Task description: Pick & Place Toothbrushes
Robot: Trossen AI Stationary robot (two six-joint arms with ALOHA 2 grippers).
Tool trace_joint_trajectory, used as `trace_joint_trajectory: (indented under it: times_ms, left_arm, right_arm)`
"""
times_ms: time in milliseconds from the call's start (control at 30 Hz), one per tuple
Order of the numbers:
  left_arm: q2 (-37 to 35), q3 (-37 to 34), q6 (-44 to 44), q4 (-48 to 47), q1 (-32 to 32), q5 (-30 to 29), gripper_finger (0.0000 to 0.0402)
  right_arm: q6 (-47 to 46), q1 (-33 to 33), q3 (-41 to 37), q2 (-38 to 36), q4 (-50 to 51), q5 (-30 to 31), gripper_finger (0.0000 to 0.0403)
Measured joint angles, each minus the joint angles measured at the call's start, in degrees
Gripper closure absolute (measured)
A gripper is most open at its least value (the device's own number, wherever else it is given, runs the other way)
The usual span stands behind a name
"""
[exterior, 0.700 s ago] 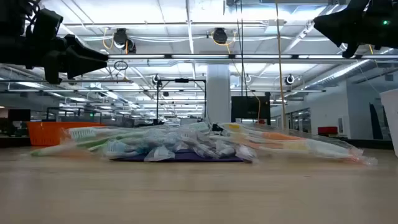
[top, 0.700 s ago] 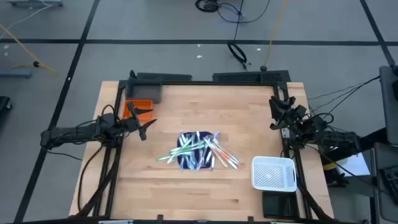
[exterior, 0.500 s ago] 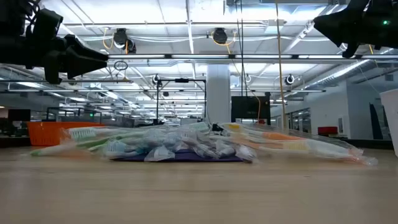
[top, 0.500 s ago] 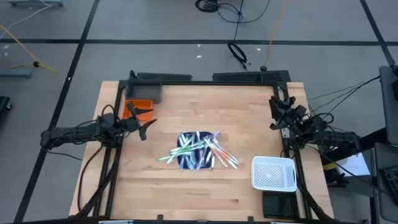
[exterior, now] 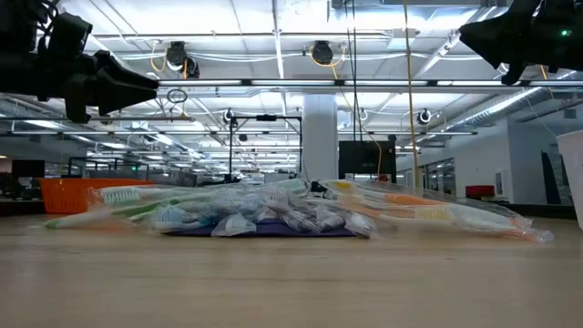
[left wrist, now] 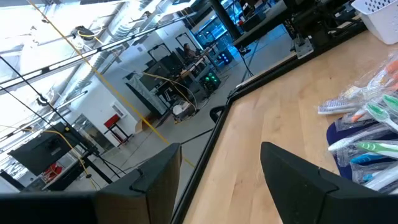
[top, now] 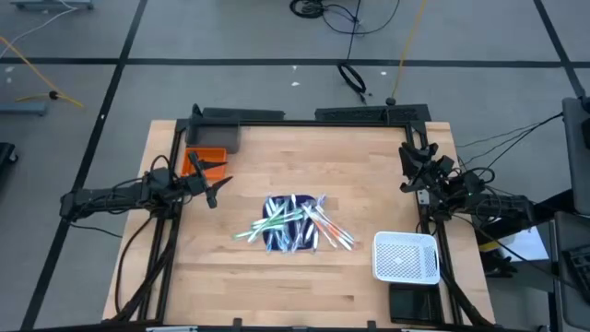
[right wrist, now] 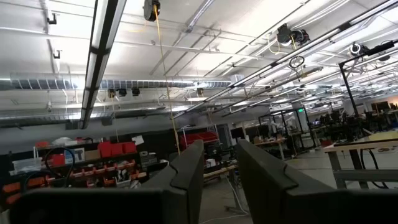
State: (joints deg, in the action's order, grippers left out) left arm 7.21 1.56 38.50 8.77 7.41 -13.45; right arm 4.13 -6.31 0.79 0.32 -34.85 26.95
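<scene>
Left gripper (top: 214, 191) hovers over the table's left side, jaws apart with a clear gap between the 2 fingers (left wrist: 158, 180), holding nothing. It sits just beside the orange bin (top: 205, 161) and well apart from the toothbrushes (top: 295, 224). Right gripper (top: 412, 159) is parked at the table's right edge, tipped up toward the ceiling in its wrist view; fingers (right wrist: 186, 171) show a narrow gap, nothing between them.

Toothbrushes lie in 1 tangled pile mid-table, fanned across the dark blue mat (top: 291, 231), several ends sticking out past it onto bare wood. White basket (top: 406, 257) stands at the right near corner, apart from the pile.

Risks, as I judge them:
- Sticks overlap and cross, so a pinch may lift 2 or drag neighbours off the mat.
- Thin, low-lying handles: fingers could hit the table (top: 369, 175) or the mat before closing.
- Some look wrapped in clear film in the low view (exterior: 273, 214), likely slippery.
- Pile sits between both arms; reaching together risks a clash.

Room: bare wood all round the pile, widest on the far and near sides. Dark frame rails run along the left, right and far edges close to each arm.
</scene>
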Motion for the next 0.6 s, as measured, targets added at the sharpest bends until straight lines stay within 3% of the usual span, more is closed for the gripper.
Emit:
trace_joint_trajectory:
  times_ms: [600]
  left_arm:
    - [0.0, 0.0, 0.0, 0.0, 0.0, 0.0, 0.0178]
  right_arm:
    - [0.0, 0.0, 0.0, 0.0, 0.0, 0.0, 0.0314]
